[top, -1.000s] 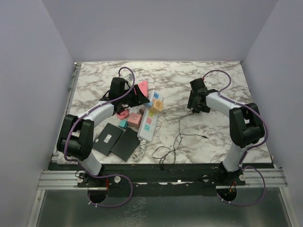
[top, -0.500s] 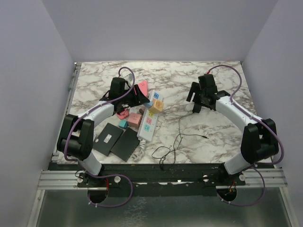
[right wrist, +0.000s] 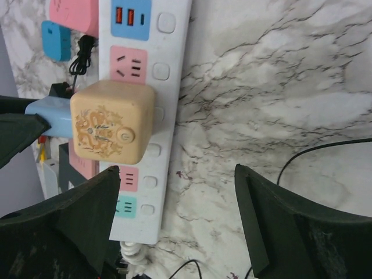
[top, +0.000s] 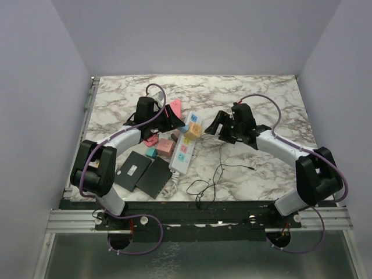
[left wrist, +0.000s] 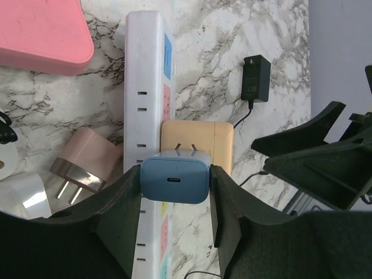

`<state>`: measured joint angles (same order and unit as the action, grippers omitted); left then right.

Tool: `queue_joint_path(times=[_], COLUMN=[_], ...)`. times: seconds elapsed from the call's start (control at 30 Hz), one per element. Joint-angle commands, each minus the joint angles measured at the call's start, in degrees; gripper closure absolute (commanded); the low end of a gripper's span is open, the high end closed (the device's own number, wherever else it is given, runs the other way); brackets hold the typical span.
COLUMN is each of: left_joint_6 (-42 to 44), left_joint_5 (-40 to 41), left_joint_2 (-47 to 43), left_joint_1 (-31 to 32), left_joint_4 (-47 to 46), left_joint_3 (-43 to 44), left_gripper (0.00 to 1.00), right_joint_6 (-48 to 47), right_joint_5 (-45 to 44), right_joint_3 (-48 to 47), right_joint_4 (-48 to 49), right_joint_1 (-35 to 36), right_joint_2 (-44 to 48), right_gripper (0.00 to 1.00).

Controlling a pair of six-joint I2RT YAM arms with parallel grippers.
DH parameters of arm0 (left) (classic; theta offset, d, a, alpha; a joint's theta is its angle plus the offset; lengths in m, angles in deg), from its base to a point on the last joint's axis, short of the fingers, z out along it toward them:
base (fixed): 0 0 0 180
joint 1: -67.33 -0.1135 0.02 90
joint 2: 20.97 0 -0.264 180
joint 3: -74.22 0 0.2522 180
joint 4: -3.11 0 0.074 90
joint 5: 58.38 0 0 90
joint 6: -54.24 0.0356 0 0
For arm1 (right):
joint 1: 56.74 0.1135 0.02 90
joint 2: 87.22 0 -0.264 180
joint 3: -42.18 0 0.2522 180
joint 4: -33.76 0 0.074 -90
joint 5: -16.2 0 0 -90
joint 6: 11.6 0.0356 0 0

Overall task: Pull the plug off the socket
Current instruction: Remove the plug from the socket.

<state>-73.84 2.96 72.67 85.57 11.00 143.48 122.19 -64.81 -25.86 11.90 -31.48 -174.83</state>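
Left wrist: left gripper [left wrist: 175,190] clamps blue plug [left wrist: 174,177] — perhaps in socket [left wrist: 145,70]; right gripper [right wrist: 177,174] agape.

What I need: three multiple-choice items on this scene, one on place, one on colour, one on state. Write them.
1. The tan cube-shaped plug sits: A) on the long white power strip B) on a black pad C) on bare marble.
2. The plug gripped by the left claw is: A) pink B) blue C) black.
3. The right claw is: A) open, empty B) shut on a cord C) shut on the tan plug.
Answers: 1A, it stands on the strip; 2B, a blue square plug shows there; 3A, jaws wide apart, nothing between.
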Motion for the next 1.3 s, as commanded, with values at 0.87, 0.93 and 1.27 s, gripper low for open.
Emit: queue_joint_path(times=[0.87,0.93,1.27], left_joint_6=[-0.41,-0.41,-0.59], left_joint_5=[-1.87,-1.85,-2.25], left_joint_2=[0.75,0.82,0.68], left_joint_1=[0.94,0.94,1.01], left_joint_4=[-0.11,-0.05,-0.04], left_joint_3=[-1.54,-1.54,-1.45], left_gripper=[1.0,1.0,1.0], right_joint_6=[17.93,17.68,16.44], right_joint_5=[0.69,0.9,-0.42], right_joint_3=[-2.34,-2.69,-5.79], right_joint_4=[13.64,13.72,12.1], right_joint_1=[6.38,6.38,7.23], right_joint_2=[-9.22,-9.29,-10.98], right_gripper=[0.17,0.17,0.18])
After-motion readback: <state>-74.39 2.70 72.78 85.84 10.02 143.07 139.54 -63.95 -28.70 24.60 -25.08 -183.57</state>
